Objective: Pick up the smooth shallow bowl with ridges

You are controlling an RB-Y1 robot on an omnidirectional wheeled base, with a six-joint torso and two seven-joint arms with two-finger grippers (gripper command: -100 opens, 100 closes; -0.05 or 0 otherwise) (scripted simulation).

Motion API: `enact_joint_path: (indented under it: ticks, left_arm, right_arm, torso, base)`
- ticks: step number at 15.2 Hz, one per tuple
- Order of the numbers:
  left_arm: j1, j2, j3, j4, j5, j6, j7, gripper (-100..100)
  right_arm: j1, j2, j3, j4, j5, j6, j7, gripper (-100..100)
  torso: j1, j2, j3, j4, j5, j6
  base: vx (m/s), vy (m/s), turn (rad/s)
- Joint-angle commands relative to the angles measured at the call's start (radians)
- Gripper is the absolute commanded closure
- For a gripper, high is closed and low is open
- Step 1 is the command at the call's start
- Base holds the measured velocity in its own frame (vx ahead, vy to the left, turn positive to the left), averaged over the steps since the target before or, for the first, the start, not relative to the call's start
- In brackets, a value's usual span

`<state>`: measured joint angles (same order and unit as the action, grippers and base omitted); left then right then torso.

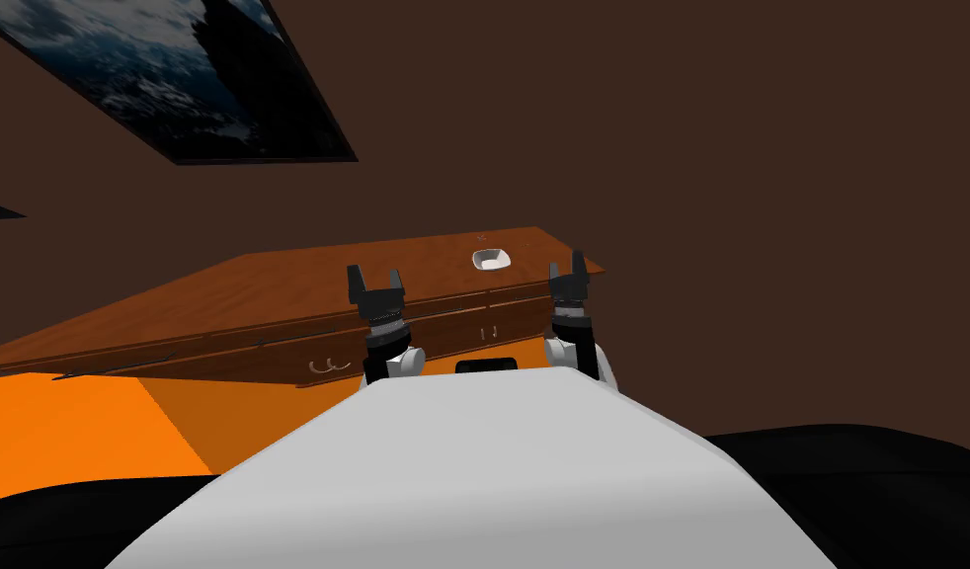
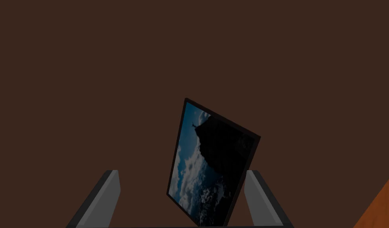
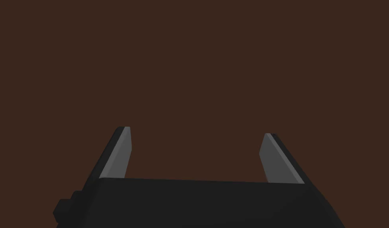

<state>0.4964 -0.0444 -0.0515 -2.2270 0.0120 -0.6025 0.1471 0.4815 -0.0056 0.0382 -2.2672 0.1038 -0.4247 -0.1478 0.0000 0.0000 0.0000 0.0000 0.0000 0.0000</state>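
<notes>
Both arms are raised in front of the drawer front (image 1: 424, 336); the left gripper (image 1: 375, 277) has its fingers (image 2: 110, 194) spread with nothing between them; the right gripper (image 1: 567, 267) holds its fingers (image 3: 120, 154) wide apart, likewise empty; beyond them, nearer the right one, the white shallow bowl (image 1: 491, 259) sits on the brown wooden desk (image 1: 276, 286), toward its far right corner.

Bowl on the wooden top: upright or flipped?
Upright. In the head view the white bowl sits on the wooden top with its rim up and its hollow showing.
</notes>
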Motion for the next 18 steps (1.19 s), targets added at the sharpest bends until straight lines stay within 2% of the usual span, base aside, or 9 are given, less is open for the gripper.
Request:
enact_joint_path:
  ticks: [1,4,5,6,7,8,9,17,18]
  left_arm:
    - [0.0,0.0,0.0,0.0,0.0,0.0,0.0,0]
    - [0.0,0.0,0.0,0.0,0.0,0.0,0.0,0]
    - [0.0,0.0,0.0,0.0,0.0,0.0,0.0,0]
    - [0.0,0.0,0.0,0.0,0.0,0.0,0.0,0]
    - [0.0,0.0,0.0,0.0,0.0,0.0,0.0,0]
    - [0.0,0.0,0.0,0.0,0.0,0.0,0.0,0]
    - [0.0,0.0,0.0,0.0,0.0,0.0,0.0,0]
    - [0.0,0.0,0.0,0.0,0.0,0.0,0.0,0]
    - [0.0,0.0,0.0,0.0,0.0,0.0,0.0,0]
  right_arm:
    - [-0.001,-0.042,-0.003,0.006,0.006,0.001,0.004,-100]
    - [-0.002,-0.107,-0.01,0.021,0.02,0.003,0.012,-100]
    - [-0.002,-0.109,-0.01,0.021,0.02,0.003,0.012,-100]
    - [-0.003,-0.143,-0.015,0.031,0.03,0.004,0.018,-100]
    - [-0.003,-0.147,-0.015,0.031,0.03,0.004,0.018,-100]
    - [-0.004,-0.182,-0.02,0.044,0.042,0.006,0.025,-100]
    - [-0.004,-0.188,-0.02,0.044,0.042,0.006,0.025,-100]
    - [-0.008,-0.373,-0.049,0.108,0.105,0.014,0.063,-100]
    - [-0.008,-0.378,-0.049,0.108,0.105,0.014,0.063,-100]
  torso:
    - [0.0,0.0,0.0,0.0,0.0,0.0]
    - [0.001,0.0,0.0,0.0,0.0,0.0]
    - [0.002,0.0,0.0,0.0,0.0,0.0]
    - [0.002,0.0,0.0,0.0,0.0,0.0]
    - [0.002,0.0,0.0,0.0,0.0,0.0]
    - [0.002,0.0,0.0,0.0,0.0,0.0]
    - [0.002,0.0,0.0,0.0,0.0,0.0]
    - [0.004,0.0,0.0,0.0,0.001,0.0]
    - [0.004,0.0,0.0,0.0,0.001,0.0]
  base:
    - [-0.001,0.009,0.018]
    - [-0.002,0.028,0.032]
    - [-0.004,0.031,0.022]
    - [-0.005,0.032,0.035]
    - [-0.003,0.033,0.029]
    - [0.0,0.042,0.038]
    - [0.002,0.042,0.033]
    - [-0.004,0.056,0.052]
    - [0.006,0.04,0.013]
